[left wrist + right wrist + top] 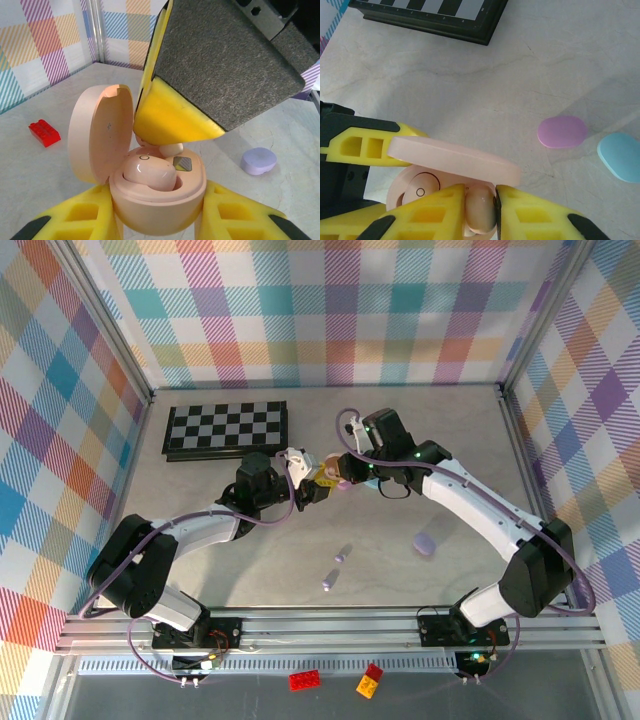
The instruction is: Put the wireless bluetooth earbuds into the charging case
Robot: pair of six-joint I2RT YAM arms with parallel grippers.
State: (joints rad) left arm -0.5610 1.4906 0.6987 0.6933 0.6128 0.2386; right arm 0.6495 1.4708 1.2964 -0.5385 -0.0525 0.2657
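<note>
Glossy pink earbud, open pink case

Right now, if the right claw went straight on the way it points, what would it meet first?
The open pink case held by the left claw; the earbud pinched in the right claw looks aimed beside the seated earbud, though depth is unclear.

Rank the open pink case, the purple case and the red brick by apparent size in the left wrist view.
1. open pink case: largest by far, though it is also nearest the camera.
2-3. purple case and red brick: they look about alike, so not ranked.
</note>
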